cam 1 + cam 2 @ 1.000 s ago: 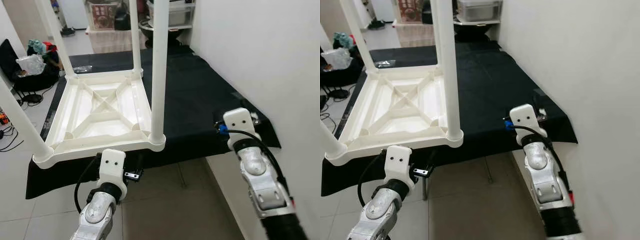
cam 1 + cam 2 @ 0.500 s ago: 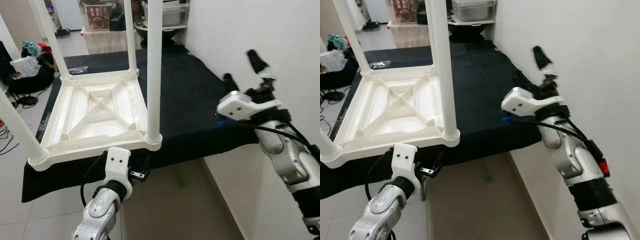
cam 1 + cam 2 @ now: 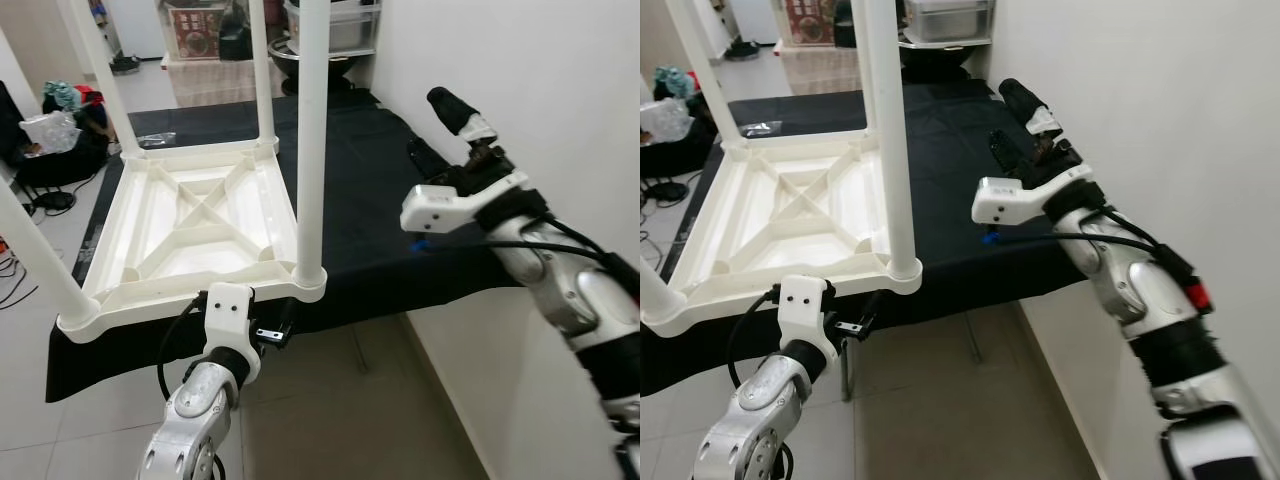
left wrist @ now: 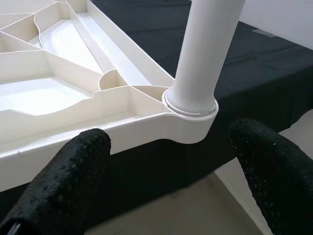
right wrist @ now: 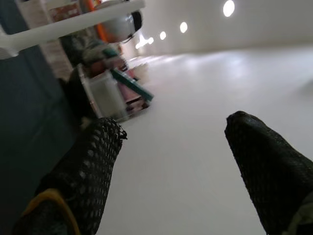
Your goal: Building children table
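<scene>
Inverted white ribbed plastic table (image 3: pixel 190 225) on black cloth (image 3: pixel 390 200); left gripper (image 4: pixel 166 166) and right gripper (image 3: pixel 1015 120), textured fingers spread wide, empty.

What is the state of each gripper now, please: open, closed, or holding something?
Left gripper: open, holding nothing, just below the corner of the upturned white table.
Right gripper: open, holding nothing, raised over the black cloth.

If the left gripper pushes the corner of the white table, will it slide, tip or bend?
The table lies upside down on a black cloth, resting flat on its top, so it probably slides or drags the cloth rather than tips. Its ribbed plastic underside suggests it is stiff and fairly light. The long legs may wobble if pushed high.
</scene>
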Controlling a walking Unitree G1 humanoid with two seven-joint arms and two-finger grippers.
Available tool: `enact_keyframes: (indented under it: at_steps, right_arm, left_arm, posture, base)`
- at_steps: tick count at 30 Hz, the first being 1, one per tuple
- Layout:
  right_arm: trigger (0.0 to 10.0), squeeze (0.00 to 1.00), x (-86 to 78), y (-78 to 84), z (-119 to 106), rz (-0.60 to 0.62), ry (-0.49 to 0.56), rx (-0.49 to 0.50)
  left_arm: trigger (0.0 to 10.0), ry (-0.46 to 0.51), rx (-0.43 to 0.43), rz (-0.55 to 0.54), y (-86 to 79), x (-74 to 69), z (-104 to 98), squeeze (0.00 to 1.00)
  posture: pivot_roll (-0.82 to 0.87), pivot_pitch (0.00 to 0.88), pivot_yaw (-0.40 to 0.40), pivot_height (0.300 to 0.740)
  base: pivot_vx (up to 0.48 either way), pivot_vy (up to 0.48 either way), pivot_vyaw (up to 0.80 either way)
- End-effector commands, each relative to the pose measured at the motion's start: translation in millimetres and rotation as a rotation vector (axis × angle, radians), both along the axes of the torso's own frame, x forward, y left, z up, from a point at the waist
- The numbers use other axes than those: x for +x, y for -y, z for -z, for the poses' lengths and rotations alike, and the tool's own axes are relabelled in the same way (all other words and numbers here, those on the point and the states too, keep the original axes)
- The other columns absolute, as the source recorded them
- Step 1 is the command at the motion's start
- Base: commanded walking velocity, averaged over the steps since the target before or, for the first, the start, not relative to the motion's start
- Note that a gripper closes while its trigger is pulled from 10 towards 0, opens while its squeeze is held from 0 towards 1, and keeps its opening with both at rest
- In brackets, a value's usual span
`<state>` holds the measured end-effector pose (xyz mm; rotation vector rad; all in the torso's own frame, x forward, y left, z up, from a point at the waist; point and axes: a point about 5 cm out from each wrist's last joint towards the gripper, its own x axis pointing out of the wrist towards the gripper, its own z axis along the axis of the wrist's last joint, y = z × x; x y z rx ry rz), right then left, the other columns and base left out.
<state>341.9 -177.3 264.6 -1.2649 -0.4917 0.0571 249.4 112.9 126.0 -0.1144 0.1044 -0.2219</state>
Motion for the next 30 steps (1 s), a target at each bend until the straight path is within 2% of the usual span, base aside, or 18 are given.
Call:
enact_keyframes:
  at_steps: [1,2,5,6,7,8,10,13,14,15,18,19,20,23,26,27,28,30]
  right_arm:
    - [10.0,0.00,3.9,9.2,-3,0.000,-0.077,0.231]
    - [10.0,0.00,3.9,9.2,-3,0.000,-0.077,0.231]
    - [10.0,0.00,9.2,19.8,-19,-0.088,-0.109,0.589]
    - [10.0,0.00,9.2,19.8,-19,-0.088,-0.109,0.589]
    - [10.0,0.00,11.7,26.7,-25,-0.126,-0.143,0.726]
    - [10.0,0.00,11.7,26.7,-25,-0.126,-0.143,0.726]
    - [10.0,0.00,10.1,37.7,-42,-0.275,-0.212,0.951]
    - [10.0,0.00,6.4,44.2,-54,-0.366,-0.226,1.021]
    - [10.0,0.00,5.5,58.7,-71,-0.388,-0.175,1.106]
    - [10.0,0.00,5.5,58.7,-71,-0.388,-0.175,1.106]
    - [10.0,0.00,0.6,89.3,-107,-0.480,-0.062,1.376]
    - [10.0,0.00,0.6,89.3,-107,-0.480,-0.062,1.376]
    - [10.0,0.00,-1.9,86.9,-117,-0.553,-0.046,1.442]
    - [10.0,0.00,-4.4,76.4,-126,-0.640,-0.053,1.475]
    - [10.0,0.00,-9.6,22.4,-137,-0.868,-0.185,1.497]
    - [10.0,0.00,-9.6,22.4,-137,-0.868,-0.185,1.497]
    - [10.0,0.00,-10.6,2.1,-136,-0.926,-0.242,1.497]
    - [10.0,0.00,-10.6,-4.6,-135,-0.943,-0.264,1.499]
  left_arm:
    - [10.0,-0.029,0.007,0.000,-0.9,-0.2,6,0.00]
    - [10.0,-0.029,0.007,0.000,-0.9,-0.2,6,0.00]
    - [10.0,-0.030,0.013,-0.005,-1.4,-0.4,7,0.00]
    - [10.0,-0.030,0.013,-0.005,-1.4,-0.4,7,0.00]
    - [10.0,-0.031,0.015,-0.008,-1.7,-0.4,8,0.00]
    - [10.0,-0.031,0.015,-0.008,-1.7,-0.4,8,0.00]
    - [10.0,-0.031,0.020,-0.010,-2.0,-0.3,9,0.00]
    - [10.0,-0.031,0.020,-0.010,-1.6,0.0,9,0.00]
    - [10.0,-0.029,0.022,-0.009,-1.5,0.4,9,0.00]
    - [10.0,-0.029,0.022,-0.009,-1.5,0.4,9,0.00]
    - [10.0,-0.027,0.022,-0.006,-1.6,1.0,10,0.00]
    - [10.0,-0.027,0.022,-0.006,-1.6,1.0,10,0.00]
    - [10.0,-0.027,0.024,-0.004,-1.6,1.1,10,0.00]
    - [10.0,-0.028,0.028,-0.002,-1.5,1.3,10,0.00]
    - [10.0,-0.028,0.034,-0.001,-1.7,1.8,10,0.00]
    - [10.0,-0.028,0.034,-0.001,-1.7,1.8,10,0.00]
    - [10.0,-0.026,0.036,0.000,-1.6,1.2,10,0.00]
    - [10.0,-0.025,0.038,0.000,-1.6,0.9,9,0.00]
  posture:
    - [-0.03,0.000,-0.024,0.740]
    - [-0.03,0.000,-0.024,0.740]
    - [-0.02,0.000,-0.025,0.740]
    - [-0.02,0.000,-0.025,0.740]
    - [-0.03,0.000,-0.027,0.740]
    - [-0.03,0.000,-0.027,0.740]
    - [-0.03,0.000,-0.021,0.740]
    - [-0.03,0.000,-0.025,0.740]
    - [-0.03,0.000,-0.023,0.740]
    - [-0.03,0.000,-0.023,0.740]
    - [-0.03,0.000,-0.021,0.740]
    - [-0.03,0.000,-0.021,0.740]
    - [-0.03,0.000,-0.017,0.740]
    - [-0.03,0.000,-0.016,0.740]
    - [-0.03,0.000,-0.013,0.740]
    - [-0.03,0.000,-0.013,0.740]
    - [-0.02,0.000,-0.013,0.740]
    - [-0.02,0.000,-0.013,0.740]
  base:
    - [0.000,0.000,0.00]
    - [0.000,0.000,0.00]
    - [0.000,0.000,0.00]
    - [0.000,0.000,0.00]
    - [0.000,0.000,0.00]
    - [0.000,0.000,0.00]
    - [0.000,0.000,0.00]
    - [0.000,0.000,0.00]
    - [0.000,0.000,0.00]
    - [0.000,0.000,0.00]
    - [0.000,0.000,0.00]
    - [0.000,0.000,0.00]
    - [0.000,0.000,0.00]
    - [0.000,0.000,0.00]
    - [0.000,0.000,0.00]
    - [0.000,0.000,0.00]
    - [0.000,0.000,0.00]
    - [0.000,0.000,0.00]
